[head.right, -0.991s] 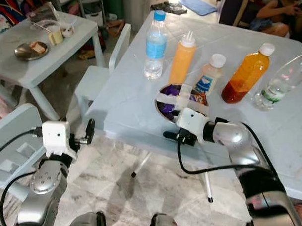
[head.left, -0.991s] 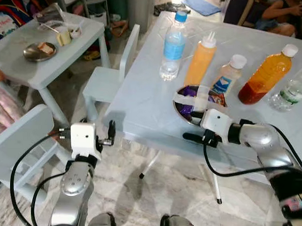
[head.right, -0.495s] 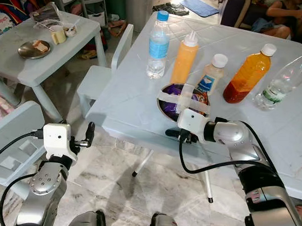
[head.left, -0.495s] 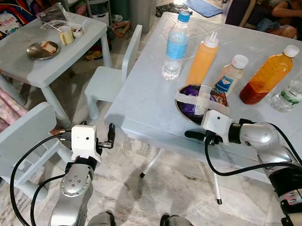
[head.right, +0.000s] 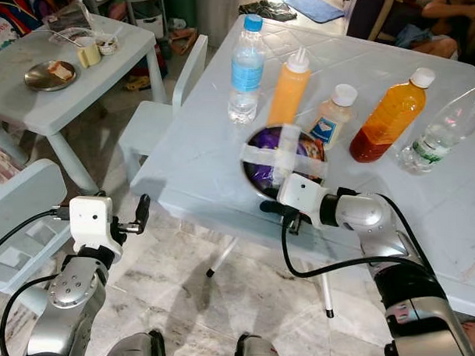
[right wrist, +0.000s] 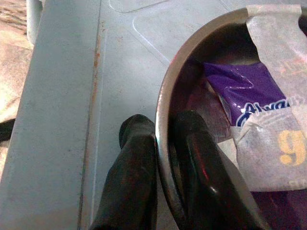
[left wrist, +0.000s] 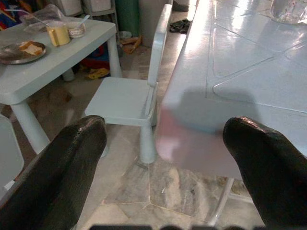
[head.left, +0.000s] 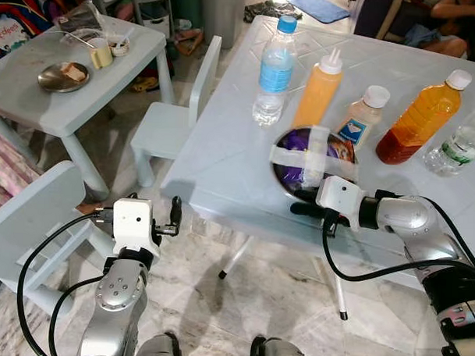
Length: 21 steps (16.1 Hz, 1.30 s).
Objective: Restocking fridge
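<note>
While the right gripper [right wrist: 158, 191] clenched the near rim of the steel bowl [head.left: 278, 175], 1 finger sat inside the wall and 1 outside, as the right wrist view recorded.

Item held: steel bowl, centre of the left eye frame, near the front edge of the pale blue worktop [head.left: 223, 146]. Contents: purple packets [right wrist: 240, 91], crossed over by 2 strips of white tape [head.left: 301, 157]. It appeared tipped up toward the camera, perhaps lifted at its far side; this could not be confirmed.

Behind it, upper centre to upper right: water bottle [head.left: 274, 62], orange squeeze bottle [head.left: 317, 91], small white-capped bottle [head.left: 358, 120], orange juice bottle [head.left: 421, 118], clear bottle [head.left: 461, 143].

Left gripper [left wrist: 163, 158]: lower left of the frame, fingers spread, grasping nothing, short of the worktop edge.

Handling judgement: a 1-sided rim pinch would let the bowl swing. Best practice would be to hold the clench firm, raise slowly, keep the bowl level so the packets stay under the tape, and clear the bottles when withdrawing.
</note>
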Tool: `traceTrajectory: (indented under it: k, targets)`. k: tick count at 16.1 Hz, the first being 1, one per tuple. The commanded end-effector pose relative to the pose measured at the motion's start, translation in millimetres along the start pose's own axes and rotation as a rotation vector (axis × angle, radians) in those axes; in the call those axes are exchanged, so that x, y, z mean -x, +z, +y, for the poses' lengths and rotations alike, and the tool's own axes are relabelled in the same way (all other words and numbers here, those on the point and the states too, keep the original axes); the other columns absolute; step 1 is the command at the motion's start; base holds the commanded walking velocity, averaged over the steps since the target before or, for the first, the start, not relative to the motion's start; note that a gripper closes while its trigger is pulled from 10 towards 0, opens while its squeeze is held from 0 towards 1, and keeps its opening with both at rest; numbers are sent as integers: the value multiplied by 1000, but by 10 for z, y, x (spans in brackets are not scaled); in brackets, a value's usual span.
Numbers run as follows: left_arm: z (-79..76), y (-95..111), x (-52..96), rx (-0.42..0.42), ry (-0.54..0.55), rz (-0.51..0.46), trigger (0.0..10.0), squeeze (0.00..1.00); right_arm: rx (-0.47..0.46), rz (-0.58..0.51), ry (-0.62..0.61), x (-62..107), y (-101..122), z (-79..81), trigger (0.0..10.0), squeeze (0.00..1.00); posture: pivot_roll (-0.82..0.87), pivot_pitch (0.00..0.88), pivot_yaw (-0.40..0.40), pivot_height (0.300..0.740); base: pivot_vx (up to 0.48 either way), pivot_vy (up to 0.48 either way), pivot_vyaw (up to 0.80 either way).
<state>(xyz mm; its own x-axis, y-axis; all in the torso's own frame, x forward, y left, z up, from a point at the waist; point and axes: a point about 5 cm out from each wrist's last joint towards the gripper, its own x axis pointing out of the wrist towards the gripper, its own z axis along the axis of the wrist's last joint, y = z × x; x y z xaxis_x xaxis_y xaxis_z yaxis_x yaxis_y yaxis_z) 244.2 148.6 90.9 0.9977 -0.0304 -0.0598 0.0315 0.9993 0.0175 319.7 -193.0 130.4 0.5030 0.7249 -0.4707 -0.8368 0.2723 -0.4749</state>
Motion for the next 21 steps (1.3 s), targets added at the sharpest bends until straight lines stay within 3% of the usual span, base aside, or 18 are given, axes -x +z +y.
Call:
traceTrajectory:
  k: [1,4,6,12,14,17,18,21]
  targets:
    - [-2,-12,21,-9,4,10,10000,0,-13,62,54,-26,-123,133,0,0,-36,163,-15,740,0,0,0]
    - [1,-16,15,-9,5,12,10000,0,75,19,68,-89,31,162,0,0,-37,156,-9,740,0,0,0]
    - [-25,-17,-5,-3,2,12,10000,0,86,-4,32,-158,79,223,0,0,-37,150,-2,740,0,0,0]
    - [-41,-52,-8,4,9,21,10000,0,-32,-97,-90,-342,169,419,0,0,-31,121,-5,740,0,0,0]
    - [-43,-54,-3,11,19,18,10000,0,16,-166,-175,-433,302,490,0,0,-22,108,-1,740,0,0,0]
    - [-42,-63,-12,21,30,16,10000,0,-45,-185,-272,-518,298,589,0,0,-16,97,4,740,0,0,0]
    - [-36,-61,-27,24,34,15,10000,0,-87,-193,-311,-561,314,651,10000,0,-21,93,8,740,0,0,0]
    - [-29,-33,-81,22,31,5,10000,0,-136,-253,-325,-592,411,742,10000,0,-26,105,1,740,0,0,0]
